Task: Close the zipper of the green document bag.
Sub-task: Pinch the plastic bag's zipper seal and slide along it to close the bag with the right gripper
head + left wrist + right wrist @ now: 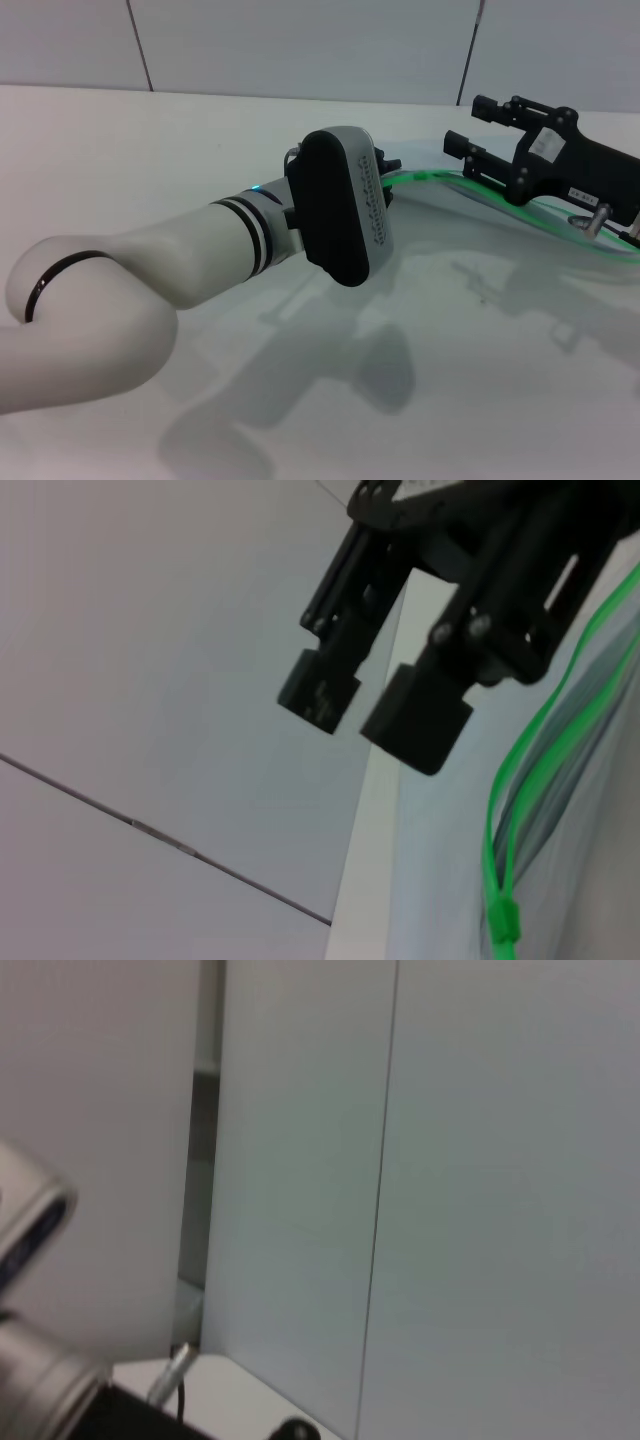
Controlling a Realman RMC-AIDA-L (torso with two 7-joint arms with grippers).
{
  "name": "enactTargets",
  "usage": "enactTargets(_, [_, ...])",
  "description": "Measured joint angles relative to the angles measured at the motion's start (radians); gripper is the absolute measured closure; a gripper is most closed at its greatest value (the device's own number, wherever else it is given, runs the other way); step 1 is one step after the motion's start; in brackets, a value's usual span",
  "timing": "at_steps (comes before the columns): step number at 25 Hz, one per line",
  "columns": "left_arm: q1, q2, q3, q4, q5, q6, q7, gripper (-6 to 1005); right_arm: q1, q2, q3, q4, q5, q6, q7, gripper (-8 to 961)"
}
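The green document bag (492, 201) hangs from my left gripper above the white table at the far right, translucent and pale. Its zipper (432, 176) runs as a bright green strip from the middle toward the right edge. In the left wrist view the zipper (530, 765) shows two green strands apart, meeting at a small green slider (501, 921). My right gripper (466, 122) hovers open above the strip, with nothing between its fingers (318, 695). My left gripper (386, 166) sits at the strip's near end, mostly hidden behind its black wrist module (345, 205).
The white table (200, 130) stretches left and forward of the bag. A pale panelled wall (300, 40) stands behind it. My left forearm (150, 270) crosses the lower left of the head view. The right wrist view shows wall panels (480, 1160), part of a white arm and a corner of the table.
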Motion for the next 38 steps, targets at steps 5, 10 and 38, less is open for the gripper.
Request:
enactTargets(5, [0.012,0.001,-0.007,0.025,-0.017,0.0,0.0,944,0.021,0.02,0.006,0.047,0.009,0.001,-0.117,390])
enactTargets(10, [0.014,0.001,-0.011,0.029,-0.041,0.001,0.0,944,0.033,0.045,0.008,0.065,0.02,-0.006,-0.246,401])
enactTargets(38, [0.032,0.002,-0.026,0.104,-0.063,0.047,0.002,944,0.023,0.088,0.008,0.062,0.019,0.025,-0.592,430])
